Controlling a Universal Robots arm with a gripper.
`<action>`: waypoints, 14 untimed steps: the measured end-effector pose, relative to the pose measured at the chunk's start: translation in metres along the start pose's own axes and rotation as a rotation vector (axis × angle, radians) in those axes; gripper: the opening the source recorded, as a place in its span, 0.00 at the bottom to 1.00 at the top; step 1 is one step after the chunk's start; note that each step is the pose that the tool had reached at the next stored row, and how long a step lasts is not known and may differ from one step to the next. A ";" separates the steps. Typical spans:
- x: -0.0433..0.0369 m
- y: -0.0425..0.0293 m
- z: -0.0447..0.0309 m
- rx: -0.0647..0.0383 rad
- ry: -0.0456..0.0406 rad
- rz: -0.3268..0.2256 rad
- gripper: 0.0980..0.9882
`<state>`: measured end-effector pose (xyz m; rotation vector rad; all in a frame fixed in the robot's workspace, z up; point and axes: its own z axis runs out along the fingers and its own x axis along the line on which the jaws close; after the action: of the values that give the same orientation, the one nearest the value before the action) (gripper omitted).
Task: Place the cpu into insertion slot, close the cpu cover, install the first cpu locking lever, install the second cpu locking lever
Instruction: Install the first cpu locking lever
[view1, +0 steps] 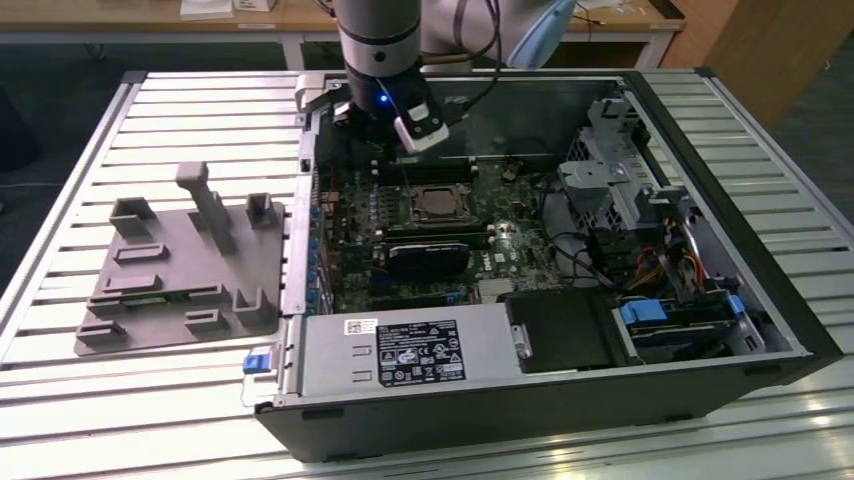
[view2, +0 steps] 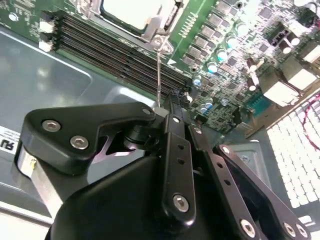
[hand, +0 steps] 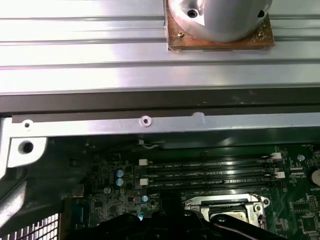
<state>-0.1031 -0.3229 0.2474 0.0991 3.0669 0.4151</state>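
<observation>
Lever (view2: 158, 75) reaches the tool (view2: 161, 107) in the second wrist view.

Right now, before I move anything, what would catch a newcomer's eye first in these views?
The gripper hangs low inside the open computer case, over the memory slots beside the insertion slot. In the second wrist view a thin metal lever runs from the slot's corner to the gripper's tip; whether it is gripped I cannot tell. A grey fixture tray lies on the slatted table at the exterior view's left of the case.
</observation>
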 end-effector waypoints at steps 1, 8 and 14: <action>-0.0022 0.0001 0.0002 0.000 0.0000 0.000 0.00; -0.0245 0.0013 0.0017 0.000 0.0001 0.000 0.00; -0.0291 0.0015 0.0020 0.000 0.0000 0.000 0.00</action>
<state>-0.0738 -0.3229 0.2469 0.0992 3.0669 0.4152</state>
